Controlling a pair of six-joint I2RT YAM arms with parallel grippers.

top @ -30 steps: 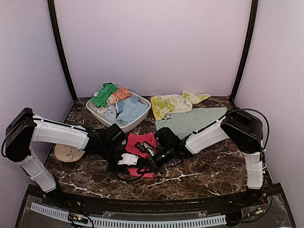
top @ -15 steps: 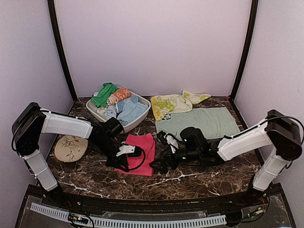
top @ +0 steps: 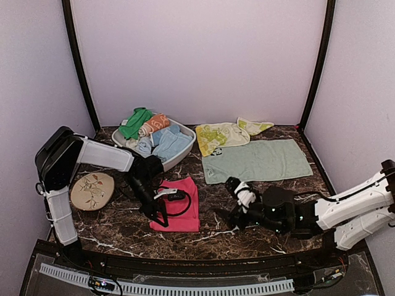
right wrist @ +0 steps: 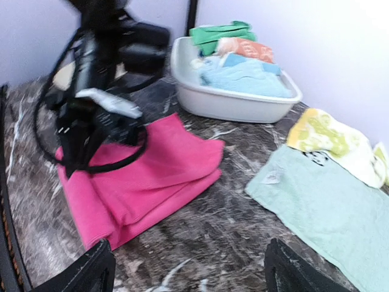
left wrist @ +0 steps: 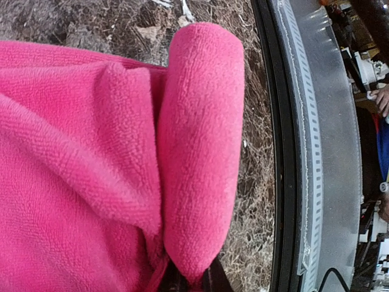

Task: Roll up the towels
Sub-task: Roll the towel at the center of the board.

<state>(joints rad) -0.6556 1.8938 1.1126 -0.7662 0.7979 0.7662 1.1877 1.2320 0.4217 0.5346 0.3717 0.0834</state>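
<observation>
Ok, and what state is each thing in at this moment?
pink towel, folded, one edge rolled over, pinched by the left gripper
mint towel, spread flat, unrolled
yellow-lime towel, crumpled, unrolled
tub, full of cloths
left gripper, shut on the pink towel
right gripper, open, empty

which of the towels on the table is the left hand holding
The hot-pink towel: the left hand is shut on its folded near edge. The mint towel and the yellow patterned towel lie untouched farther back.
</observation>
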